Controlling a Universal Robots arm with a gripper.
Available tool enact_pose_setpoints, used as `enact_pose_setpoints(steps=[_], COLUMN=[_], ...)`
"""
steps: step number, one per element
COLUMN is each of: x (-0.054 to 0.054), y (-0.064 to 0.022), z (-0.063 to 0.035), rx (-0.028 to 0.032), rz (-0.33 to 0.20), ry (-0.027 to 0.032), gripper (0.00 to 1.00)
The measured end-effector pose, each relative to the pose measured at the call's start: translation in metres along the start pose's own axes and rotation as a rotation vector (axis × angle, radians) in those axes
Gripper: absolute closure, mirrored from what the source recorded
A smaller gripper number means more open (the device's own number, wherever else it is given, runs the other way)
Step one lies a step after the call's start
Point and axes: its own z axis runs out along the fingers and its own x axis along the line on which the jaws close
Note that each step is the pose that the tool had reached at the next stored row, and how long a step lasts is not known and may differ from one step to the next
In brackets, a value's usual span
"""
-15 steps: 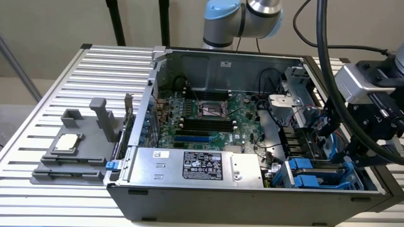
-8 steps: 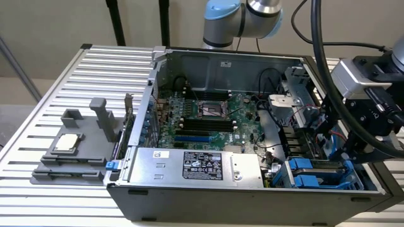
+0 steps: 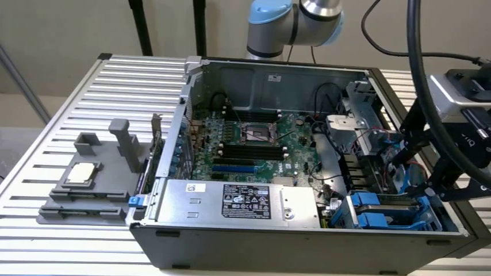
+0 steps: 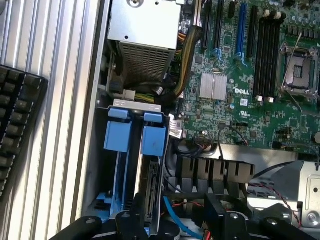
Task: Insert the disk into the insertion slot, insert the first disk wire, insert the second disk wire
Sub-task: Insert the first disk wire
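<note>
one universal robots arm (image 3: pixel 295 20) hangs over an open dell desktop case (image 3: pixel 176 247) on a slatted aluminium table (image 3: pixel 69 98), its gripper (image 4: pixel 176 224) poised low at the drive corner with the jaws standing wide apart and nothing held between them. the disk (image 4: pixel 151 187), clipped in its bright blue carrier frame (image 4: pixel 153 141), sits edge-up inside the insertion slot (image 3: pixel 433 214), the bluish-grey cage at the corner of the case on the exterior view's right, just beside the silver power supply (image 3: pixel 245 201). a second blue carrier (image 4: pixel 118 131) stands alongside it in the same cage. by the look of it the disk is already home, and the work in hand is the wiring: a light blue data cable (image 4: pixel 169 207) and a bundle of red and black leads (image 4: pixel 270 192) lie loose close to the fingers (image 4: pixel 134 220), near the disk's connector edge. doing this well would mean gripping the plug by its body rather than the cable, holding it square to the connector, and pressing straight in without side load, since the cage wall and the neighbouring carrier leave little room. the loose leads could snag a finger. whether any plug is already seated cannot be told from here. the motherboard (image 4: pixel 240 95) lies well clear, and a black keyboard (image 4: pixel 17 125) rests on the table outside the case.
</note>
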Motion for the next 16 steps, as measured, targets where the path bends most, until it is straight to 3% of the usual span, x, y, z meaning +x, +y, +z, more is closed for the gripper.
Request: enact_pose_setpoints(steps=[4,12,14,16], x=[0.006,0.005,0.007,0.009], y=[-0.0034,-0.0016,-0.002,-0.0037], z=[-0.0016,-0.0191,-0.0199,-0.0179], rx=[-0.0085,-0.0097,-0.0152,-0.017], rz=[0.001,-0.003,-0.002,-0.002], ry=[-0.0009,-0.0009,-0.0014,-0.0018], gripper=[0.42,0.42,0.42,0.42])
